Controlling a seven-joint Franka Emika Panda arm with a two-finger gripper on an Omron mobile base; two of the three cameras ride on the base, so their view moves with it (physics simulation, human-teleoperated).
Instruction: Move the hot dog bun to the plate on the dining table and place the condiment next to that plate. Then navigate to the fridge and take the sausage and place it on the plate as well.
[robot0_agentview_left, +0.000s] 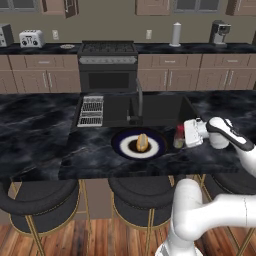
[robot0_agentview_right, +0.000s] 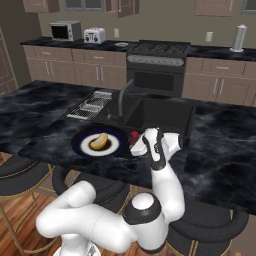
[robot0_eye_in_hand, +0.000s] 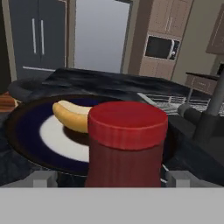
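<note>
Gripper is spread wide right now, jaws standing on either side of the condiment bottle without pinching it — from the hand view you can see the red cap dead centre between the two fingertips, with a gap on each side. So nothing is actually held, the bottle just stands upright on the dark marble counter on its own.

Using the plate as the reference: the bottle sits just beside the plate's rim, on the side facing the arm, and the gripper is right up against the bottle from that same side. Hot dog bun is lying in the white middle of the plate — in the hand view it peeks out from behind the bottle.

Sink and its faucet are just past the plate, on the far side from the stools. A dish rack sits beside the sink, further from the arm than the plate.
</note>
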